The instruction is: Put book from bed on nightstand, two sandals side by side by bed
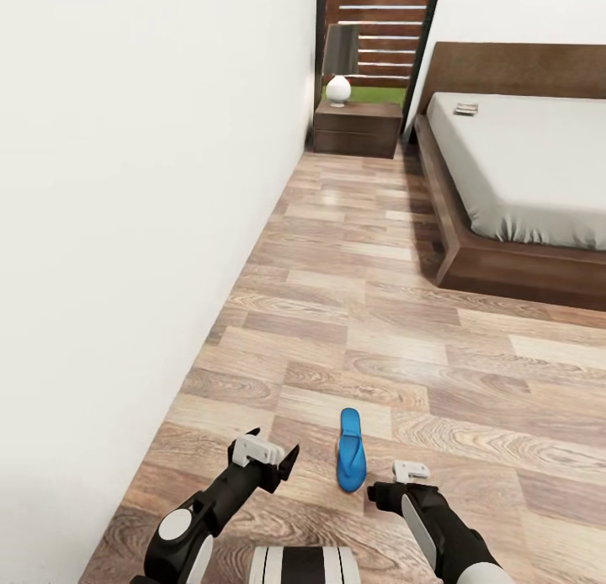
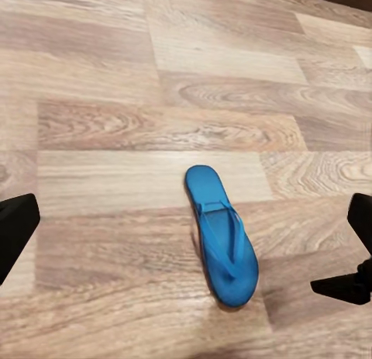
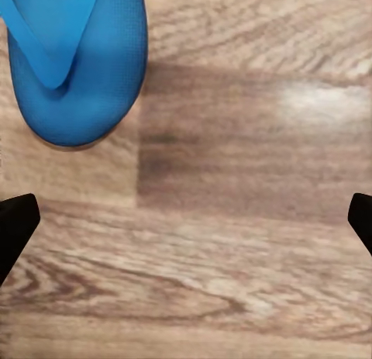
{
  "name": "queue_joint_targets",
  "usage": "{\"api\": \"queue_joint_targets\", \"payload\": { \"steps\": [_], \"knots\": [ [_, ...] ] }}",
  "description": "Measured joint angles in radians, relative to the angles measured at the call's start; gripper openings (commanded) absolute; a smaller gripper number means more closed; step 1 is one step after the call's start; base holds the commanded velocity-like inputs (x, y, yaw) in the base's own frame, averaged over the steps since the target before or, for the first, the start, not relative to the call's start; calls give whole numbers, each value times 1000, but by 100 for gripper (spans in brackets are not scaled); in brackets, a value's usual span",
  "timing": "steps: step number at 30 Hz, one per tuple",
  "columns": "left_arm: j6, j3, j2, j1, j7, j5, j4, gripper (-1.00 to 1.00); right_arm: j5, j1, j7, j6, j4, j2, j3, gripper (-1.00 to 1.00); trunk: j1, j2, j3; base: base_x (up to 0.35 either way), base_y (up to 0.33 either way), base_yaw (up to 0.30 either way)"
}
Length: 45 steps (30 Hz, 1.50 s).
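Note:
One bright blue sandal (image 1: 350, 451) lies flat on the wood floor just in front of me, between my two arms. My left gripper (image 1: 273, 459) hovers open to its left; the left wrist view shows the whole sandal (image 2: 221, 235) ahead of the wide-spread fingers (image 2: 15, 229). My right gripper (image 1: 401, 478) is open to its right, low over the floor, with the sandal's rounded end (image 3: 77, 64) off to one side of its fingers (image 3: 15, 227). The book (image 1: 466, 108) rests on the bed (image 1: 471, 256) near the headboard. A nightstand (image 1: 358, 128) stands in the far corner.
A white wall (image 1: 126, 230) runs close along my left side. A white round lamp (image 1: 338, 89) sits on the nightstand. Open plank floor (image 1: 353, 273) stretches between the wall and the bed frame toward the nightstand.

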Motion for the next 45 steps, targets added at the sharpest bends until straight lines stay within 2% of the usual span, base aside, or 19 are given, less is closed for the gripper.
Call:
{"api": "queue_joint_targets", "payload": {
  "steps": [2, 4, 5, 7, 9, 12, 17, 23, 33, 45],
  "knots": [
    [-1, 5, 1, 0, -1, 1, -1, 100, 0, 0, 0, 0, 0, 0, 0, 100, 0, 0, 0, 0, 0, 0],
    [-1, 34, 1, 0, -5, 7, -1, 100, 0, 0, 0, 0, 0, 0, 0, 100, 0, 0, 0, 0, 0, 0],
    [-2, 60, 2, 0, -11, 18, -1, 100, 0, 0, 0, 0, 0, 0, 0, 100, 0, 0, 0, 0, 0, 0],
    [-3, 106, 2, 0, -31, 49, -1, 100, 0, 0, 0, 0, 0, 0, 0, 100, 0, 0, 0, 0, 0, 0],
    [-5, 157, 3, 0, -76, 105, -2, 100, 0, 0, 0, 0, 0, 0, 0, 100, 0, 0, 0, 0, 0, 0],
    [-3, 193, 11, 0, -144, 167, -2, 100, 0, 0, 0, 0, 0, 0, 0, 100, 0, 0, 0, 0, 0, 0],
    [2, 205, 31, -1, -179, 205, -2, 100, 0, 0, -1, 0, 0, 0, 0, 100, 0, 0, 0, 0, 0, 0],
    [2, 206, 34, -1, -179, 258, -1, 100, 0, 0, -1, 0, 0, 0, 0, 100, 0, 0, 0, 0, 0, 0],
    [-3, 205, 32, -1, -171, 262, 1, 100, 0, 0, 0, 0, 0, 0, 0, 100, 0, 0, 0, 1, 0, 0],
    [-5, 204, 31, -1, -169, 259, 2, 100, 0, 0, 0, 0, 0, 0, 0, 100, 0, 0, 0, 121, 0, 0]
  ]
}}
